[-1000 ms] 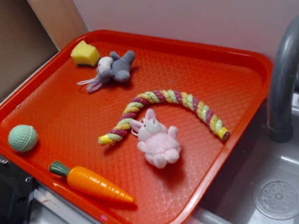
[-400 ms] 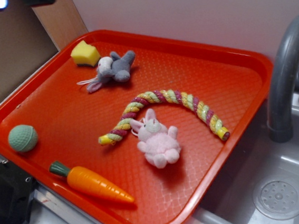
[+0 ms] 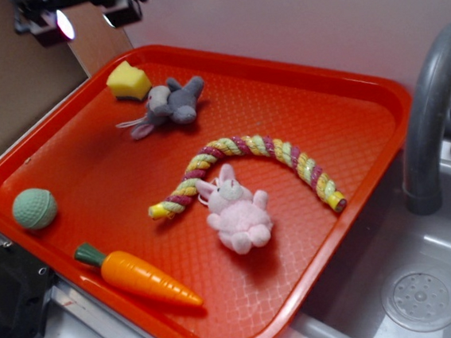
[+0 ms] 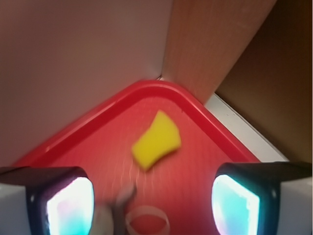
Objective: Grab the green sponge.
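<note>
From the exterior view, the gripper [image 3: 83, 19] hangs at the top left edge, above the tray's [image 3: 344, 74] far corner, its fingers spread apart and holding nothing. The green sponge [image 3: 128, 81] lies in that corner, close to the raised rim, with the grey plush toy [image 3: 171, 102] just beside it. The tray's middle holds the rope [image 3: 249, 167] and a pink plush toy.

From the wrist view, the sponge [image 4: 156, 139] sits between the two fingers [image 4: 63, 205], farther ahead, with bare tray around it and the rim curving behind.
</note>
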Available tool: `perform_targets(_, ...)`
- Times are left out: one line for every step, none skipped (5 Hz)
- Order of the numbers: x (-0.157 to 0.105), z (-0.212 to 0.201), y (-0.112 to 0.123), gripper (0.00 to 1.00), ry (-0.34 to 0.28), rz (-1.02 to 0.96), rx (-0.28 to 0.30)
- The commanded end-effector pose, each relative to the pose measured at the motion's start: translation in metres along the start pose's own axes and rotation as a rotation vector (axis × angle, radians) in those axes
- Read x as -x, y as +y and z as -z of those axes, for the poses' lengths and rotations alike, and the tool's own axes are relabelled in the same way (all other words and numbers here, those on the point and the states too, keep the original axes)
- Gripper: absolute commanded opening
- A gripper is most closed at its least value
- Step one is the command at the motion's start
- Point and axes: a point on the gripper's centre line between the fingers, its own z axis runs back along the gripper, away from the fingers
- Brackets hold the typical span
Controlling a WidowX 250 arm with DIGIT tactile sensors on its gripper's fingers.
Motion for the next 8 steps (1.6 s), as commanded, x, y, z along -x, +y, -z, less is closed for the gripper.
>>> perform_targets(-0.010,0.041,0.003,1.00,0.023,-0.051,0.055)
perform_targets(-0.003,0.058,0.001,1.00,0.103,-0.024,0.104)
perform_targets(-0.003,0.068,0.005,1.00,0.147,-0.019,0.124)
perform_targets(-0.004,0.075,0.015,1.00,0.141,-0.071,0.093)
perform_targets(-0.004,0.077,0.018,0.00,0.109,-0.078,0.090)
perform_targets(-0.004,0.076,0.012,0.00,0.068,-0.063,0.114)
perform_targets(-0.003,0.064,0.009,0.00,0.038,0.061,0.100)
perform_targets(0.002,0.019,0.007,0.00,0.020,0.277,0.106)
